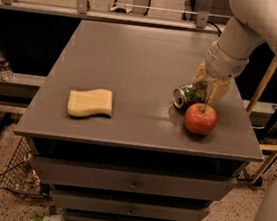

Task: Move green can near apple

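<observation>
A small green-and-white aluminium drink can (187,95) is seen lying on its side on the grey cabinet top (135,56), just behind and left of a round red apple (200,118), nearly touching it. The tan gripper (206,90) is set down over the can's far end. Whether the can is clamped or merely straddled cannot be told. 1 yellow wavy sponge (90,102) lies well apart, at the left.

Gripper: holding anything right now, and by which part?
Cannot tell. The gripper sits over the rear end of the green can, which lies on its side beside the apple.
</observation>
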You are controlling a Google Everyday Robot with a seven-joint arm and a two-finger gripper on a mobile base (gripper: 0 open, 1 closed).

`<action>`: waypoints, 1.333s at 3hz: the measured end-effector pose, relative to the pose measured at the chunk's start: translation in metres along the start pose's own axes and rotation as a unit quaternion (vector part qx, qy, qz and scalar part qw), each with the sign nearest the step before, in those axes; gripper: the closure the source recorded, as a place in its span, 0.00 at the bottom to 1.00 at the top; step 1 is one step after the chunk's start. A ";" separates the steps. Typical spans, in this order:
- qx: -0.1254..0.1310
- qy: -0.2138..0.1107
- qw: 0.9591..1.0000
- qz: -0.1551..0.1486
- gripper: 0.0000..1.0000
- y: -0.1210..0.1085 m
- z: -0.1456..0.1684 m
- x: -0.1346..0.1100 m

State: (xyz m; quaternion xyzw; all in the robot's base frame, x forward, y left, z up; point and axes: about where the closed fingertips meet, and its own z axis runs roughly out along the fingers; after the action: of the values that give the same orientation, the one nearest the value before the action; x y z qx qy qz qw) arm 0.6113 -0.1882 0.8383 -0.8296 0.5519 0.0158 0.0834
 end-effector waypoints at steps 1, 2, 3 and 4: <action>0.004 0.000 1.000 0.000 0.15 -0.003 0.002 0.000; 0.007 0.000 1.000 -0.001 0.00 -0.006 0.004 0.000; 0.007 0.000 1.000 -0.001 0.00 -0.006 0.005 0.000; 0.016 -0.003 1.000 0.013 0.00 -0.006 0.004 0.004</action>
State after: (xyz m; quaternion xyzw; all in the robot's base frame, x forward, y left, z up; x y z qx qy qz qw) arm 0.6193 -0.1892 0.8348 -0.8209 0.5624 0.0107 0.0985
